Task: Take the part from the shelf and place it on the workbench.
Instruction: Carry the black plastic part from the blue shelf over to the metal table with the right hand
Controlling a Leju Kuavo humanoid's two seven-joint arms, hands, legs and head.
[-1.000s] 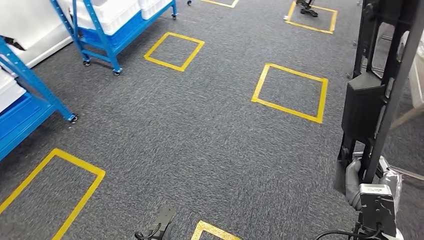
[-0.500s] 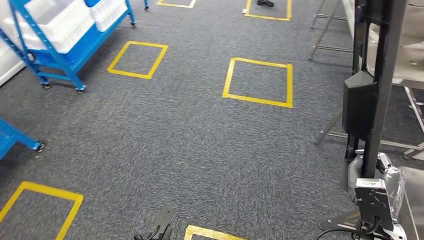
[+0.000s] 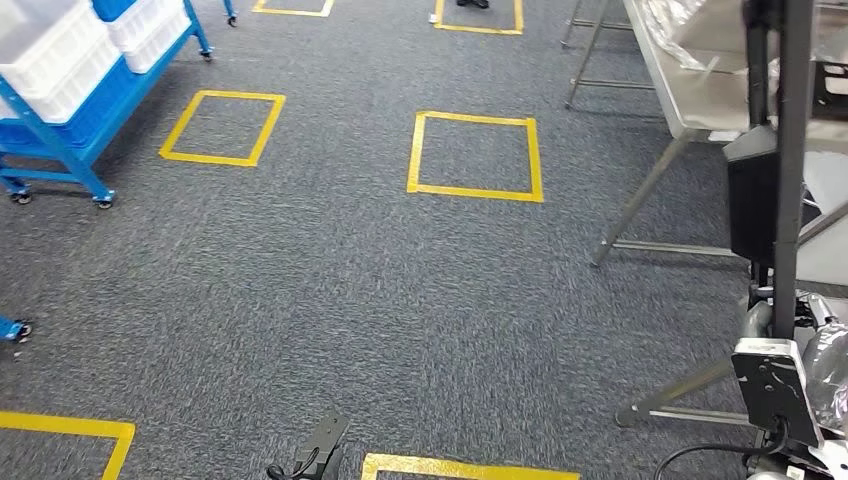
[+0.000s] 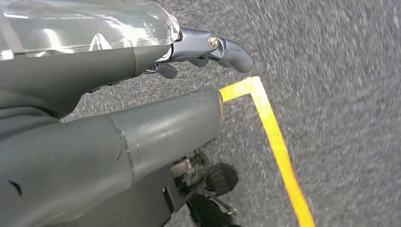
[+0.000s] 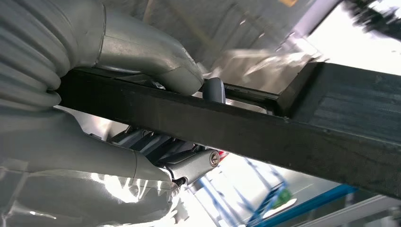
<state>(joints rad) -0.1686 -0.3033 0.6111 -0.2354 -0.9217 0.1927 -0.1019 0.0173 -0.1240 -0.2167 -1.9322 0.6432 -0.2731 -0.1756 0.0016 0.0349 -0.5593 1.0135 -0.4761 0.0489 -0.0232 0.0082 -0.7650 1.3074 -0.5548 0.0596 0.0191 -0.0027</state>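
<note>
Firmly, right hand (image 5: 142,113) fingers (image 5: 215,90) grip the black part (image 5: 265,137).

1. The floor (image 3: 330,270) was dark grey flecked carpet, evenly lit with no strong shadows.
2. Yellow tape squares (image 3: 475,155) were marked on it: two full squares side by side further off, with parts of others along the near and far edges.
3. A blue metal rack on castors (image 3: 70,140) stood at the far left, carrying white bins (image 3: 60,50).
4. A steel-legged table (image 3: 670,110) stood at the right, with crinkled clear plastic (image 3: 680,20) lying on its top.
</note>
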